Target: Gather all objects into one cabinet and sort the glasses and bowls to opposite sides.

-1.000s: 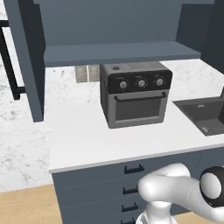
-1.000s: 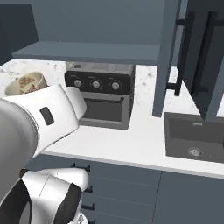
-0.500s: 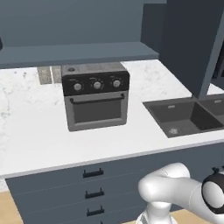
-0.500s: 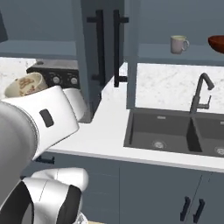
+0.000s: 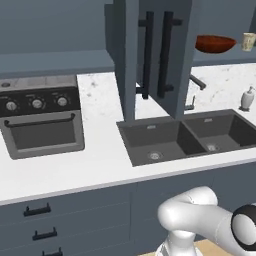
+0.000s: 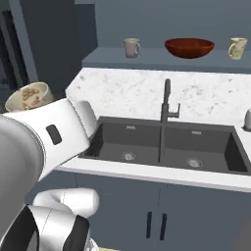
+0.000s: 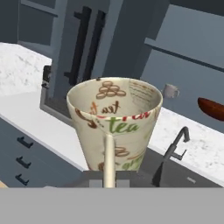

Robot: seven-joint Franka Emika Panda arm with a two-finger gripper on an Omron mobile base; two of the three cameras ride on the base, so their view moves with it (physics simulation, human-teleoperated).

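While the claw (image 7: 109, 175) is pressed tightly on the handle of a cream mug (image 7: 114, 124) printed with coffee beans and the word "tea", this mug stands upright in front of the hand camera, above the edge of the desk (image 5: 95, 160). From the right base view the same mug (image 6: 29, 96) shows behind the white arm, at the left. On the open shelf of the slate-blue cabinet (image 6: 147, 58) sit a small cream cup (image 6: 131, 47), a wide red-brown bowl (image 6: 189, 47) and another cream mug (image 6: 237, 48), well apart from each other. Below them is a dark double sink (image 6: 162, 144) with a black faucet (image 6: 167, 100). A toaster oven (image 5: 40, 120) stands on the desk at the left.
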